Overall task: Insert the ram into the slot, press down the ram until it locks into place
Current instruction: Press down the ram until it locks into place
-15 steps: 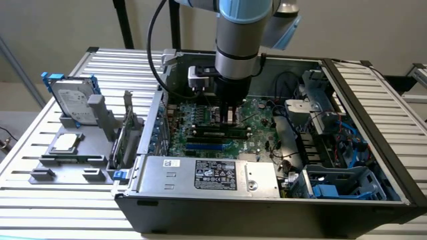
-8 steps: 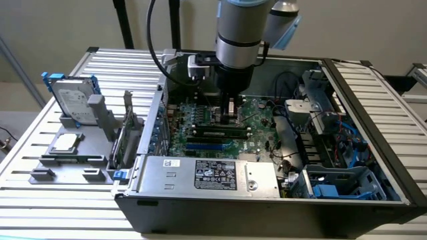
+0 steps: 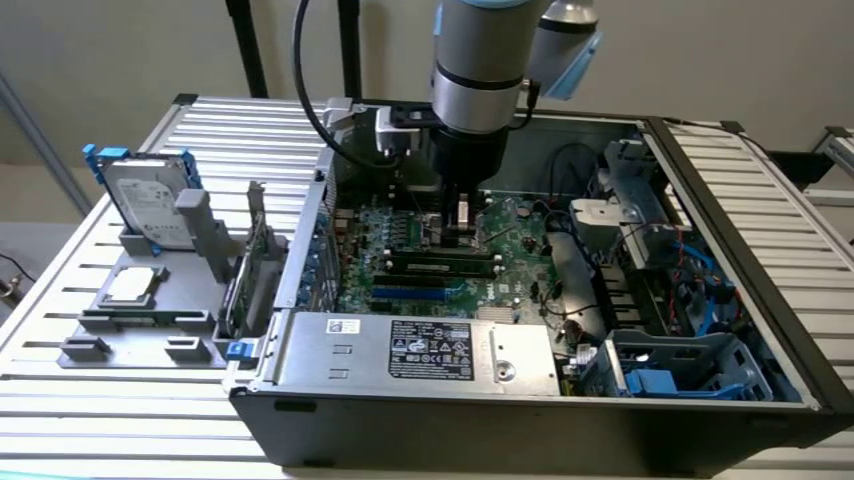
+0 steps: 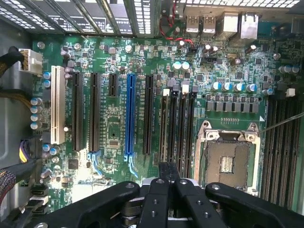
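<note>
In the exterior view the ram, a green stick with black chips, stands edge-up in a black slot with pale end clips, in the middle of the motherboard. My gripper hangs straight over it, close above its middle. The wrist view has the black fingers pressed together, with nothing visible between them. The gripper lines up with the group of parallel black memory slots beside the square metal CPU socket. How deep the ram sits I cannot tell.
The open PC case walls in the board. A blue slot lies nearer the power supply. Cables and drive bays crowd the exterior view's right. A grey fixture holding a hard drive stands outside at the exterior view's left.
</note>
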Tool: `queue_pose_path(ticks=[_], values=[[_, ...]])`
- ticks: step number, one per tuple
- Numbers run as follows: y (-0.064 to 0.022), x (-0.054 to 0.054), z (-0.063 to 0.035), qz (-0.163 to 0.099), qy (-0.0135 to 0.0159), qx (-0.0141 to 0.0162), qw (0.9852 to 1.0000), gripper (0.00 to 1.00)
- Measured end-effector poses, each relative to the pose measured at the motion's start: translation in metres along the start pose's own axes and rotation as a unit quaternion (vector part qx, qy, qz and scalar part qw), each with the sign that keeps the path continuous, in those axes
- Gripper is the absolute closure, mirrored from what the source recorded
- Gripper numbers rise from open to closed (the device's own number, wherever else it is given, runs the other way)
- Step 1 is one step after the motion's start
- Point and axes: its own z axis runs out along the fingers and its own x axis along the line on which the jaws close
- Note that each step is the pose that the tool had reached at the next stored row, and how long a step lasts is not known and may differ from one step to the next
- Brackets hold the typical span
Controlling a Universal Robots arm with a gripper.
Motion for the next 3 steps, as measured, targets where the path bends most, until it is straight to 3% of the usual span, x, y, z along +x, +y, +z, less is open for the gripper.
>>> queue_pose_path(ticks=[3], values=[[0.0000,0.0000,0.0000,0.000,0.0000,0.0000,1.0000,0.90]])
